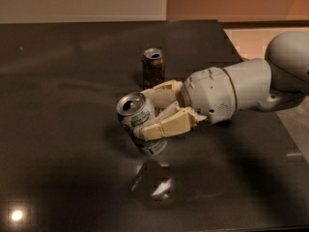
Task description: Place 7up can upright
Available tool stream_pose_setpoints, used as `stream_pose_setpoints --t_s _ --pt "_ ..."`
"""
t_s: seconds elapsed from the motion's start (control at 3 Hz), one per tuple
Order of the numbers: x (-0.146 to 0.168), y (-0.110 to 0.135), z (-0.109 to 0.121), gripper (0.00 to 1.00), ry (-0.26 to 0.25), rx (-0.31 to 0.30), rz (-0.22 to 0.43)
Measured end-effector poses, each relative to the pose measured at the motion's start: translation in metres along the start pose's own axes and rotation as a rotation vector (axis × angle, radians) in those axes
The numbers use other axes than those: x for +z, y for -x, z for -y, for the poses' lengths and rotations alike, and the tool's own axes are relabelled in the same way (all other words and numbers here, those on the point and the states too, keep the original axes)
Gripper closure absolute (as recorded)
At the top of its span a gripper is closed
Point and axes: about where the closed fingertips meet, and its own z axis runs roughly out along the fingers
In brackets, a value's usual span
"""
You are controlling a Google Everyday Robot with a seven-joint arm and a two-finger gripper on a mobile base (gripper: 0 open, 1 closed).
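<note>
The 7up can (137,115) is pale silver with green print and a silver top that faces up and to the left. It is tilted, nearly upright, and held a little above the dark table (58,81). My gripper (147,115) reaches in from the right and is shut on the can's middle, one cream finger (161,95) behind it and one cream finger (164,125) in front. The can's lower end shows below the front finger.
A brown-orange can (153,65) stands upright just behind the gripper. My grey arm (251,83) crosses the right side of the table. The table's right edge runs close beside the arm. A light glare spot (17,215) lies at the front left.
</note>
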Motion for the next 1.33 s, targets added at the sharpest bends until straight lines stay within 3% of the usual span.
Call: stream_pose_setpoints --t_s 0.33,0.67,1.0,1.33 --pt "-0.001 -0.003 0.000 1.00 -0.001 0.022 0.162" --pt "-0.002 -0.015 0.001 1.00 -0.006 0.055 0.233" --pt "-0.005 -0.030 0.003 1.00 -0.019 0.085 0.263" --pt "-0.010 -0.040 0.003 0.82 -0.044 0.086 0.284"
